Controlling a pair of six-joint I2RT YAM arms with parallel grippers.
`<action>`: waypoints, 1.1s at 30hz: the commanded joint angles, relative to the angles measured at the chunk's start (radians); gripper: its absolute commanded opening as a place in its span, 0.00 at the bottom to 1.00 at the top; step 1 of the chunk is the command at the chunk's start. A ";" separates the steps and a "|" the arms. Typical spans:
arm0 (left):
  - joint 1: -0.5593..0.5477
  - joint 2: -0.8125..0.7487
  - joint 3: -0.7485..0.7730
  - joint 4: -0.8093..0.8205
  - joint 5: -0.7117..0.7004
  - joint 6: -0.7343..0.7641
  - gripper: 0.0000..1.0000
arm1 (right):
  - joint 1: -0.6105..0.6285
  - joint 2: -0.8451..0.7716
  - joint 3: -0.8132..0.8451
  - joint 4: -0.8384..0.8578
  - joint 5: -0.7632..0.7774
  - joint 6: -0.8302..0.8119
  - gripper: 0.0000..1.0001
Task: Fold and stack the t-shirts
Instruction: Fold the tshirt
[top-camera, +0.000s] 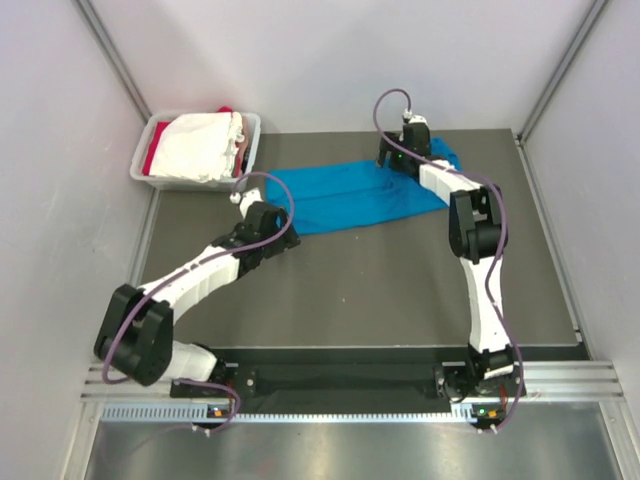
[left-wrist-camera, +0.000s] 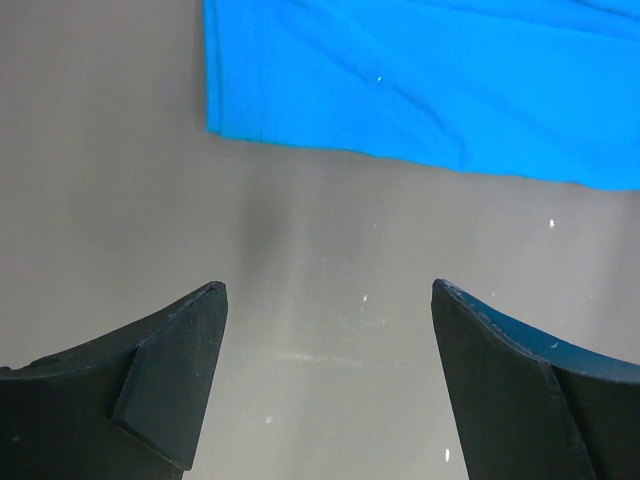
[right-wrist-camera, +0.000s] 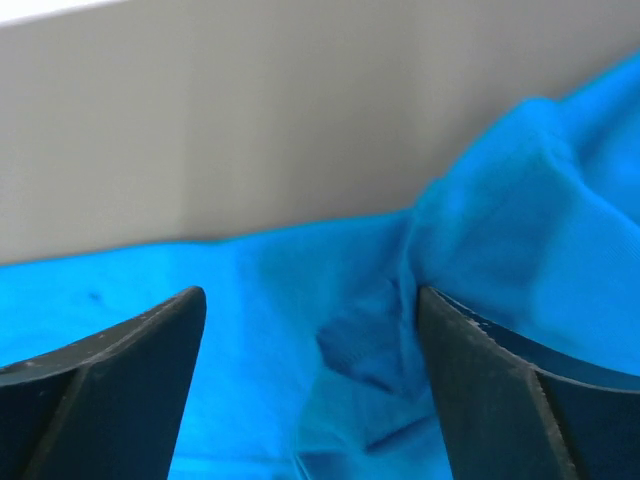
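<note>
Logging tool states first. The left tool (left-wrist-camera: 328, 290) is holding nothing, its fingers standing apart. It is hovering over bare worktop (top-camera: 380, 280) just short of a left-end corner of the blue t-shirt (top-camera: 350, 195). Are you seeing the same on the right? (RK)

Agreeing. The right tool (right-wrist-camera: 310, 295) is also gaping, with nothing between its fingers. It is hanging over the far right end of the shirt, where the cloth is bunching into a raised ridge. The rest of the garment is lying flat in a long band across the back of the worktop. (MT)

Noting the others: the white t-shirt (top-camera: 205, 140) and the red one (top-camera: 152, 155) are sitting heaped in the grey tub (top-camera: 255, 135) at the back left, apart from both tools. How are you expecting the blue one to handle? (RK)

Judging it light, thin and limp, so it is going to sag from any single pinch. I am recommending hems and corners: the left tool at the crisp corner in front of it, the right at the bunched ridge, which is offering a ready fold to close on. Lifting both ends together is looking safest, since dragging one end is likely to wrinkle the flat part. Whether the band is already doubled over, I cannot tell. (MT)
</note>
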 joint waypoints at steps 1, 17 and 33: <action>0.003 0.093 0.137 0.093 0.013 0.073 0.88 | -0.071 -0.221 -0.028 -0.105 0.181 -0.054 0.91; 0.004 0.621 0.582 0.187 0.033 0.149 0.87 | -0.285 -0.346 -0.287 -0.006 -0.151 0.057 0.98; 0.004 0.640 0.493 0.133 -0.019 0.023 0.87 | -0.284 -0.244 -0.301 -0.136 -0.076 0.072 0.98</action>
